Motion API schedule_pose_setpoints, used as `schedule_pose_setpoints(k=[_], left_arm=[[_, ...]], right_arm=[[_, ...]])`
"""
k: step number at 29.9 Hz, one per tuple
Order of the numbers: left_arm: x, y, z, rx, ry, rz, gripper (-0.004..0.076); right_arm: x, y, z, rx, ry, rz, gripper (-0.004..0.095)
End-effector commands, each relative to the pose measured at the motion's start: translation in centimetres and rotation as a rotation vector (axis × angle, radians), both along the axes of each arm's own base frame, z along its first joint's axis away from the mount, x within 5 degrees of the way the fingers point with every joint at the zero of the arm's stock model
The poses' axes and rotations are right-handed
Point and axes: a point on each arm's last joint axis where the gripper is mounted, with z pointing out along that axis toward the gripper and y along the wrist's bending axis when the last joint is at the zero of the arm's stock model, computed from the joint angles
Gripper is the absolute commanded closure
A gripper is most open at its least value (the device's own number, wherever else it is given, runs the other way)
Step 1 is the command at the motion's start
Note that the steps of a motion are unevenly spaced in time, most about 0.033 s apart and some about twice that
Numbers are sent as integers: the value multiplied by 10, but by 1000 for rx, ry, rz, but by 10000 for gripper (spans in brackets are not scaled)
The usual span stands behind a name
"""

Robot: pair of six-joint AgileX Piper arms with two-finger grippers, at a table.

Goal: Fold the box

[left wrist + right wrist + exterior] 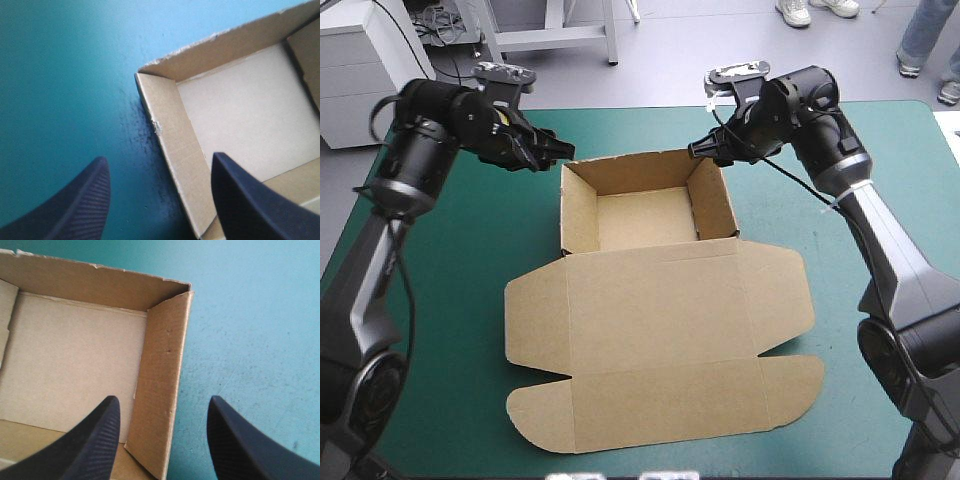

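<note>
The table (pixel 910 160) lies under a smooth teal-green cover (pixel 640 135) that reaches its far edge near the top of the high view; the far right corner is rounded; grey floor (pixel 670 40) shows beyond that edge. A white cabinet (pixel 360 60) stands on the floor off the far left corner; a pale surface (pixel 950 125), too little in view to identify, sits just past the right edge. In the left wrist view dark scuffs (pixel 134 131) mark the cover; in the right wrist view a thin pale scratch (pixel 226 384) crosses it.
</note>
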Motion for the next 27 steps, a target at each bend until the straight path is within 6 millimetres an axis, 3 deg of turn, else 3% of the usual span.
schedule_pose_setpoints(k=[1, 6, 10, 13, 15, 23, 27], left_arm=[[-55, 16, 58, -33, -146, -25, 302], [-99, 32, 87, -22, -253, -68, 303], [-126, 40, 77, 4, -231, -95, 304], [-144, 47, 54, 29, -167, -97, 306], [-156, 51, 33, 46, -123, -103, 351], [-204, 68, -53, 48, -129, -107, 716], [-231, 78, -92, 32, -180, -103, 730]], right_arm=[[-32, -14, 49, 45, -128, -1, 416], [-37, -16, 55, 48, -143, 2, 419], [-30, -14, 46, 40, -121, 2, 419], [-22, -12, 37, 21, -101, -2, 419], [-15, -9, 28, 13, -79, -2, 419], [28, 6, -35, -58, 60, -3, 420], [44, 11, -65, -102, 116, -7, 421]])
